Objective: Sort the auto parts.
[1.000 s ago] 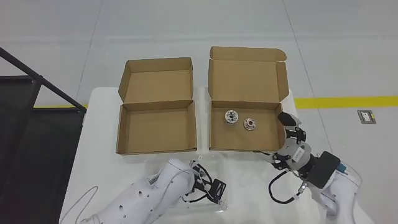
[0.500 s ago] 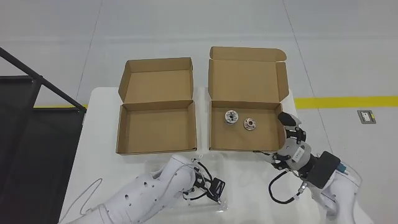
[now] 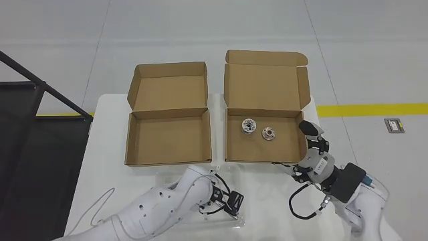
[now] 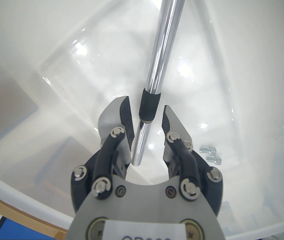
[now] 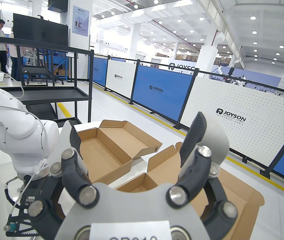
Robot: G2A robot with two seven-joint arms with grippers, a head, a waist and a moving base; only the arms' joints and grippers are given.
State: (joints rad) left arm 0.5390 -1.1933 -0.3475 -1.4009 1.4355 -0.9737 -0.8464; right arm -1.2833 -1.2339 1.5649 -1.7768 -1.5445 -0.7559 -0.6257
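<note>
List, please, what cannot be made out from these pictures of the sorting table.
- Metal rod: its far end is cut off by the left wrist view's edge.
- Two small fasteners near the left gripper: too small to identify.
- Two round parts in the right box: too small in the top view to tell their type.

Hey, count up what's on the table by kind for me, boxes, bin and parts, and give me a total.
Cardboard boxes: 2
Clear bin: 1
Round parts in one box: 2
Metal rod in the bin: 1
Small bolts in the bin: 2
Total: 8
</note>
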